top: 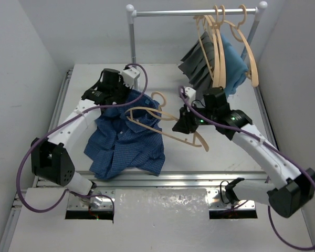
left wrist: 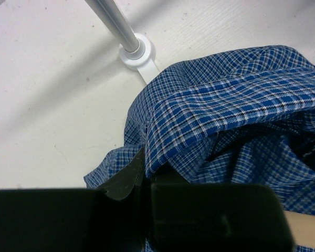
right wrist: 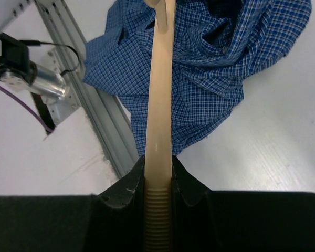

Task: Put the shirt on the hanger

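The shirt [top: 127, 143] is a soft, rumpled heap of finely checked blue cotton, lying on the matte white table [top: 226, 157] towards its left side. Its upper edge is lifted. The left gripper [top: 125, 101] has its dark jaws pressed together on a fold of that checked cloth, close to the round white foot of the rack [left wrist: 136, 52].

The hanger [top: 168, 131] is slim, smooth, pale tan plastic with curved shoulders and a hook. It is held above the table just right of the shirt, with one shoulder reaching over the raised fabric. The right gripper [right wrist: 158, 178] pinches its other arm at a finely ribbed stretch.

Behind, a silver rail on silver posts carries more tan hangers [top: 220, 47], a dark grey garment [top: 198, 63] and a teal cloth [top: 235, 60].
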Available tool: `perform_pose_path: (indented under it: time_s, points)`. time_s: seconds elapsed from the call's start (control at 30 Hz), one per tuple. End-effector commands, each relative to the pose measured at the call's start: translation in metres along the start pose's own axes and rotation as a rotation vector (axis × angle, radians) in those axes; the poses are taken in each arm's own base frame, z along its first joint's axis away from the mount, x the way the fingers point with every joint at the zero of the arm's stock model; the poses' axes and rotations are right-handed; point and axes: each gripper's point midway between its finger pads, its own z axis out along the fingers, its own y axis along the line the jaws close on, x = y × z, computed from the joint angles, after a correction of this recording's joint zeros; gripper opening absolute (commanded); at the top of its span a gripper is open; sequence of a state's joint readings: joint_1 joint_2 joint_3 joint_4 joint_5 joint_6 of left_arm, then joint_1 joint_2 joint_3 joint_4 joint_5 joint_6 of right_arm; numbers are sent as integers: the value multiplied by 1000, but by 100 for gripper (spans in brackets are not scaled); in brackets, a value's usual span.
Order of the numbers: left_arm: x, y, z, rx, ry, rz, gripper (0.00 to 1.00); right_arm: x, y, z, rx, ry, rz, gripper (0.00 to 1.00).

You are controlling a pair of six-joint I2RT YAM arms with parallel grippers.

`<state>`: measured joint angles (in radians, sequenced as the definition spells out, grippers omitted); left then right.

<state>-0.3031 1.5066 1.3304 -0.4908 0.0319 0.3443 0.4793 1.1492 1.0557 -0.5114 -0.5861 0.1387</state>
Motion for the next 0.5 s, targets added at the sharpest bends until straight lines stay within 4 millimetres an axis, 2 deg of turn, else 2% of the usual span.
perform_pose_path:
  time_s: [0.0, 0.1, 0.2, 0.3, 0.37, 0.4, 0.47]
  points:
    - [-29, 5, -29, -3, -100, 20, 0, -49, -5, 11, 64, -82, -141, 0]
    - [-27, 2, -38, 12, -100, 35, 0, -58, -25, 23, 135, -84, -171, 0]
    - [-28, -1, -46, 31, -106, 49, 0, -68, -33, 27, 179, -113, -214, 0]
    - [-25, -6, -53, 57, -93, 56, 0, -87, -33, 28, 206, -174, -278, 0]
    - [-27, -9, -56, 76, -101, 61, 0, -96, -26, 30, 187, -197, -337, 0]
    - [-30, -10, -59, 88, -106, 63, 0, -99, -16, 33, 124, -213, -388, 0]
    - [-39, -15, -65, 118, -137, 68, 0, -92, 1, 40, 17, -210, -454, 0]
